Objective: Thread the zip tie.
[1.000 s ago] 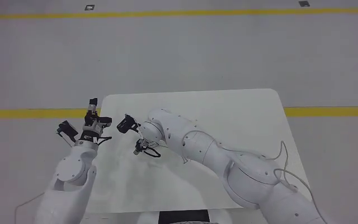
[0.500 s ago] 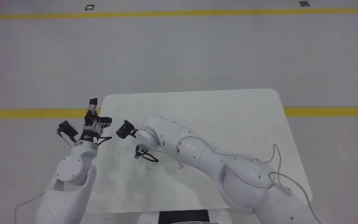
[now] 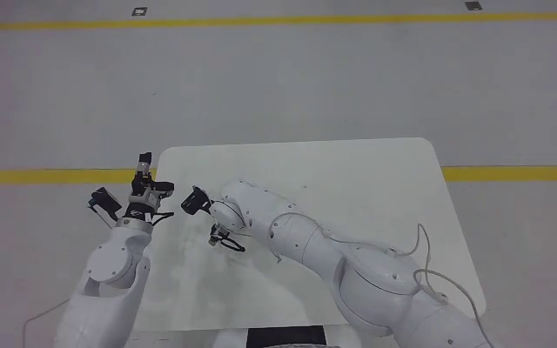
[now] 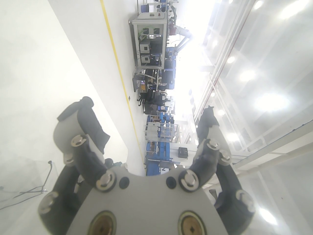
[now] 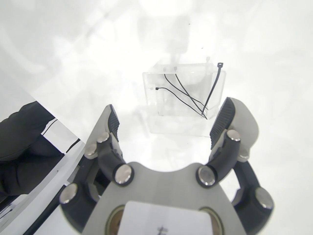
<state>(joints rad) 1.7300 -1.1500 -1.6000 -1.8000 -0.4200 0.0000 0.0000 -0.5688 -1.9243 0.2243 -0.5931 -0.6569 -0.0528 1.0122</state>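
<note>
At the left edge of the white table (image 3: 374, 174) the left arm rises from the near side, wrist turned outward. The left gripper (image 4: 146, 106) faces away from the robot along the floor beyond the table. Its 2 fingers are spread wide with nothing between them.

Further right, the right arm stretches from the near right corner across the table to its left part, wrist bent down. The right gripper (image 5: 166, 121) looks straight down at the tabletop from above a clear box (image 5: 151, 91). Its jaws are apart and empty, and the ribbed pads (image 5: 218, 118) stand either side of the box's near wall.

From the top view the box's walls are hard to make out, and its contents cannot be made out. In the right wrist view the thinner ties (image 5: 182, 86) cross one another, so whether there are 2 or 3 is unclear.

The thickest zip tie (image 5: 213, 86) stands steeply in the box. Its head pokes above the rim at 1 corner and its tail runs down to the floor. The thinner ties slant across the box, with their tails meeting near that same low point and their heads toward the opposite wall
</note>
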